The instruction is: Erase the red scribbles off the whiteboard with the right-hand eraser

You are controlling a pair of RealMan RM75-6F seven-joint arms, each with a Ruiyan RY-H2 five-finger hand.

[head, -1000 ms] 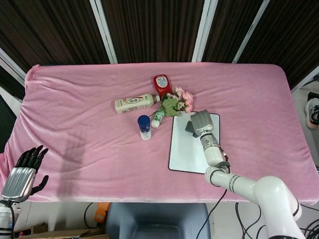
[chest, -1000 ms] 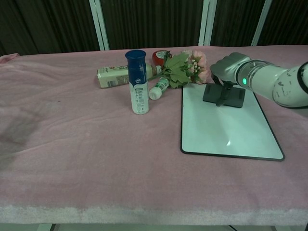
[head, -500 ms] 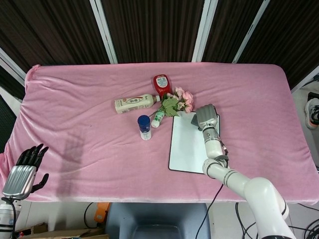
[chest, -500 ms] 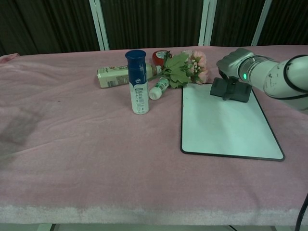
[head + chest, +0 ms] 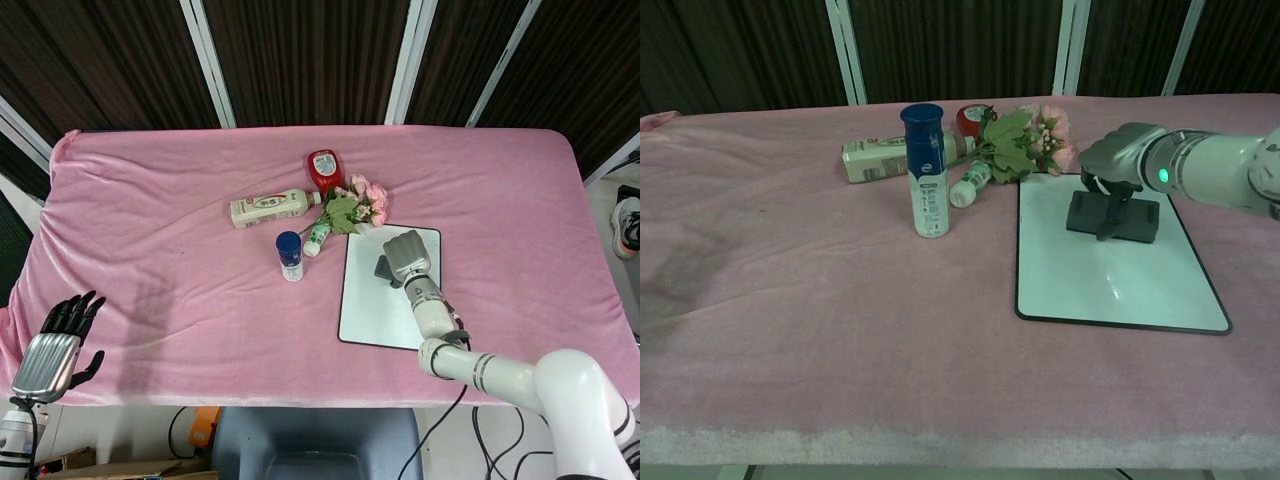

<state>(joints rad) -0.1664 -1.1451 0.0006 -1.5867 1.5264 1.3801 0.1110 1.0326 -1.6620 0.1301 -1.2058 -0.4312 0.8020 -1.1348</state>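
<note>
Chest view: the right hand [image 5: 1122,160] is gripping the eraser [image 5: 1113,216], pressing it on the whiteboard [image 5: 1110,280] toward six o'clock. The left hand [image 5: 55,345] is hanging open, holding nothing.

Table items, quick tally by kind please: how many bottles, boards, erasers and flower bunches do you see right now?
Bottles: 4 (cream bottle lying down, red bottle, blue-capped bottle standing, small white bottle)
Whiteboards: 1
Erasers: 1, held by the right hand
Flower bunches: 1
Total: 7

A dark rectangular eraser [image 5: 1113,217] lies on the black-framed whiteboard [image 5: 1110,285]; an upright blue-capped white bottle [image 5: 925,170] stands at its nine o'clock.
</note>
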